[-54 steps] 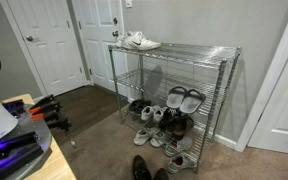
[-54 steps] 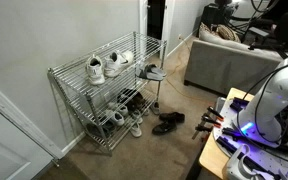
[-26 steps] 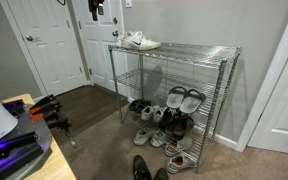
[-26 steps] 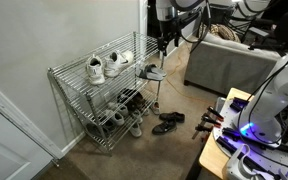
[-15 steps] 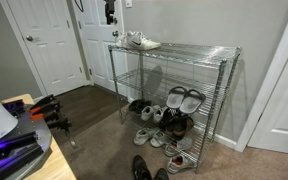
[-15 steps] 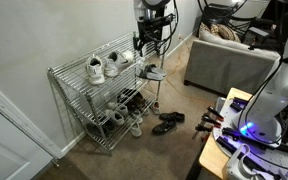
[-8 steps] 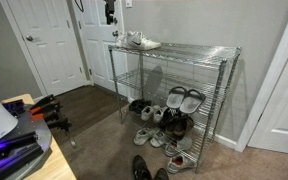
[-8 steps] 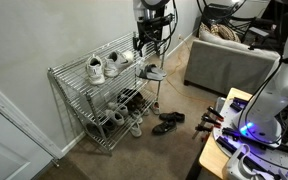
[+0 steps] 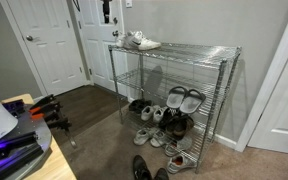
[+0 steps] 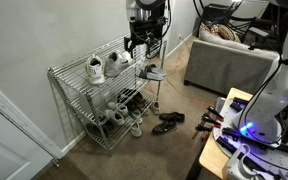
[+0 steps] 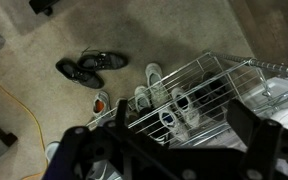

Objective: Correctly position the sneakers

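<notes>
Wire rack [image 9: 196, 50] top: white sneakers [image 9: 139, 41] | gripper [image 10: 137, 44] nr, can't tell state

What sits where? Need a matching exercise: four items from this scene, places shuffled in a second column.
Items:
1. white sneakers
2. black shoes
3. grey slip-ons
4. gripper

Places:
A. on the carpet in front of the wire rack
B. in the air by one end of the rack
C. on the rack's top shelf
D. on a lower shelf of the rack

Pairs: 1-C, 2-A, 3-D, 4-B
</notes>
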Robot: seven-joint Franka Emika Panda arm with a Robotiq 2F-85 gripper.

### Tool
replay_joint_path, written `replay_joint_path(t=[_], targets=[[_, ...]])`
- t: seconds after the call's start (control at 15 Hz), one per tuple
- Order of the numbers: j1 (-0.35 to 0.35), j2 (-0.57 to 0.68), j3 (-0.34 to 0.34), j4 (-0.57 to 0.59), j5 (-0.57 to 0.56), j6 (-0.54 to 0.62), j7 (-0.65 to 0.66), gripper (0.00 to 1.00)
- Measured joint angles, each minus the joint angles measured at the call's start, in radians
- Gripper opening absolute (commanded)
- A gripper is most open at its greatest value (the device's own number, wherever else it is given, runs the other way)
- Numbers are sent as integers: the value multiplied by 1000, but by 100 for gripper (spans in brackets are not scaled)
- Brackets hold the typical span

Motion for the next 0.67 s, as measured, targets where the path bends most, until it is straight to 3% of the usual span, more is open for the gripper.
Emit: replay_joint_path(t=[0.27, 0.67], targets=[[40, 64, -1, 67, 18, 54, 195, 100], [68, 147, -27, 124, 30, 258, 446, 100]])
